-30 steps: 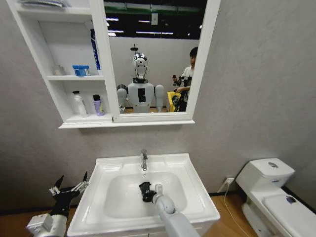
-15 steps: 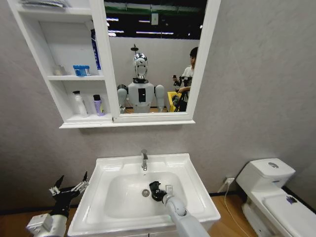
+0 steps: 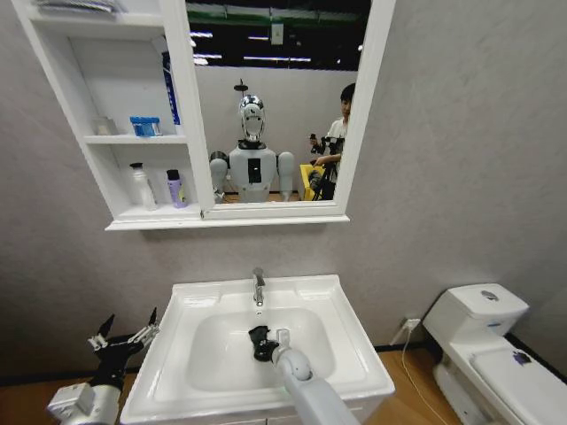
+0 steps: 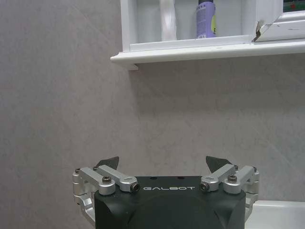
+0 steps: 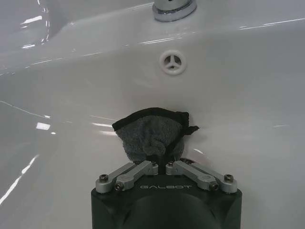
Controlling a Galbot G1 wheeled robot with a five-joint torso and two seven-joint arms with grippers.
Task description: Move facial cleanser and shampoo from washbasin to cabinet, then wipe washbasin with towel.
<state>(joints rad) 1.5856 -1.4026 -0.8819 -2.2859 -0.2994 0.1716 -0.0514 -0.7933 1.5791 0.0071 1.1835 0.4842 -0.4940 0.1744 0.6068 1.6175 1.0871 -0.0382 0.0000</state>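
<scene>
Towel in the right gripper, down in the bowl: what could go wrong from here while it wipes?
The towel is pinched by one bunched edge in the right gripper, so it could slip out or let the metal fingers scrape the washbasin. The wipe runs close to the tap, and a wider stroke might knock it. The left gripper hangs open beside the basin's left rim; any torso shift could bump it.
</scene>
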